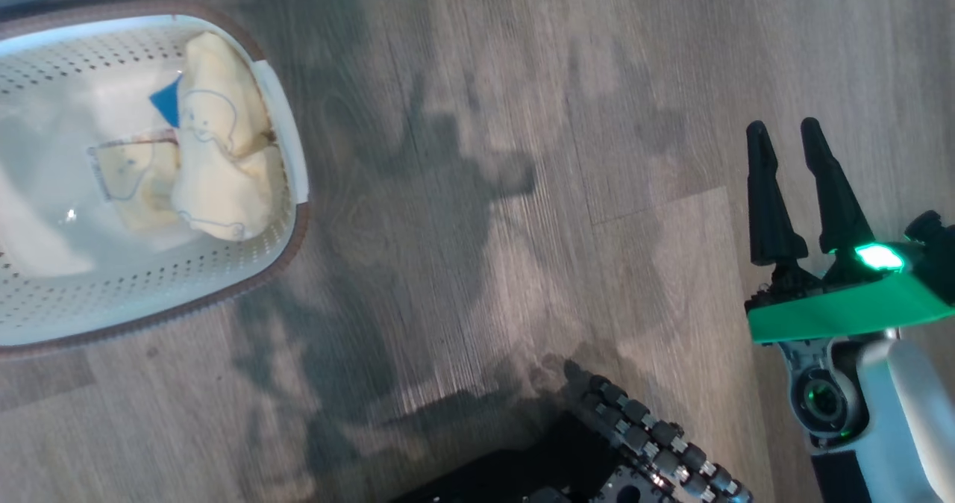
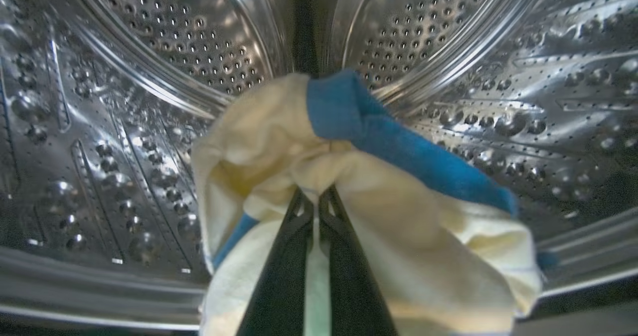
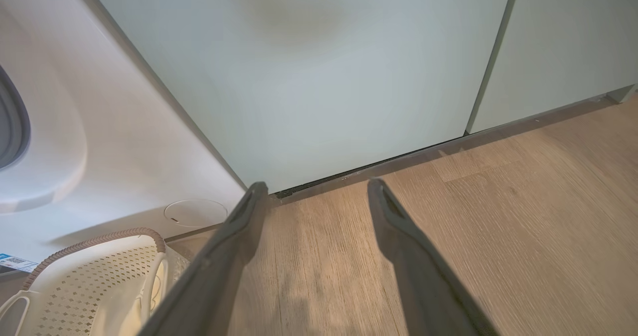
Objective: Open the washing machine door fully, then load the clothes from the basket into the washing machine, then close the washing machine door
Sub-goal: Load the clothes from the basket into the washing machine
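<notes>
Our left gripper (image 2: 315, 201) is pinched shut on 1 yellow garment (image 2: 413, 226) well within the drum (image 2: 149, 77); we judge it only needs releasing. Remaining clothes (image 1: 224, 152) in the basket (image 1: 297, 182) lie nearer this arm; our right gripper (image 1: 783, 125) hangs spread, well apart.

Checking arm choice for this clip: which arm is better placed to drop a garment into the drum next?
Left. The left claw is shut on a pale yellow garment inside the steel drum; the right claw stands open and empty over the wooden floor.
</notes>
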Controlling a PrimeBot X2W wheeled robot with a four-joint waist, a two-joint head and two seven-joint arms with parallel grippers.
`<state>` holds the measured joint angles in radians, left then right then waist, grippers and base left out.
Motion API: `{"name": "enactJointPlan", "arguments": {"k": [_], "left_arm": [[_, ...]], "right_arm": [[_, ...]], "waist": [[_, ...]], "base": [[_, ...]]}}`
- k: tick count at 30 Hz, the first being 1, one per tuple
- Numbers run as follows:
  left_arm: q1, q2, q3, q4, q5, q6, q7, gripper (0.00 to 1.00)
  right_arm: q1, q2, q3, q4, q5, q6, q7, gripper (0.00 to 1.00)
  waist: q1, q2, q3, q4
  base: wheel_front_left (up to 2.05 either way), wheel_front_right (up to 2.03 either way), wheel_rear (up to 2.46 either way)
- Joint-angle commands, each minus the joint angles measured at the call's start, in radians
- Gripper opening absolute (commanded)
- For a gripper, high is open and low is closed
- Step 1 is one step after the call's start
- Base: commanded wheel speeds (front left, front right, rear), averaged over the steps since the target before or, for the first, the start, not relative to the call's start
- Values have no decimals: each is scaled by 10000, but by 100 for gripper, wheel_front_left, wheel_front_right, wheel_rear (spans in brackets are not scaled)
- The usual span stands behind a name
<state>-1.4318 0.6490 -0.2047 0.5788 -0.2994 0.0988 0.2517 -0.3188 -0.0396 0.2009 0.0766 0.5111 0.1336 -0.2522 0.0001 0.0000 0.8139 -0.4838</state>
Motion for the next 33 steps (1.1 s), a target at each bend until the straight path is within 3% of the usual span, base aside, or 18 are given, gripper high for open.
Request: {"name": "enactJointPlan", "arguments": {"k": [1,9,19,20,21,33], "left_arm": [[-629,538,109,-284,166,-31,-333,0],[-1859,544,-485,532,895,-308,-2052,0],[-1883,325,-481,2162,489,-567,-2141,0],[-1870,289,-512,2301,452,-617,-2033,82],[-1877,247,-523,2396,409,-649,-1978,100],[-1535,-279,-498,2823,-77,-618,-2085,100]], "right_arm": [[-6,-106,155,-263,69,-29,-95,100],[-182,-106,312,-258,219,-29,-95,100],[-213,-106,301,-166,247,-29,-95,100],[-218,-106,292,-153,238,-29,-95,100],[-224,-106,281,-141,226,-29,-95,100],[-257,-106,20,-190,-6,-29,-95,100]], "waist": [[-1,0,140,-112],[-1,0,454,-261],[-1,0,493,-221],[-1,0,487,-203],[-1,0,484,-182],[-1,0,245,231]], "base": [[0,0,0],[0,0,0],[0,0,0],[0,0,0],[0,0,0],[0,0,0]]}}
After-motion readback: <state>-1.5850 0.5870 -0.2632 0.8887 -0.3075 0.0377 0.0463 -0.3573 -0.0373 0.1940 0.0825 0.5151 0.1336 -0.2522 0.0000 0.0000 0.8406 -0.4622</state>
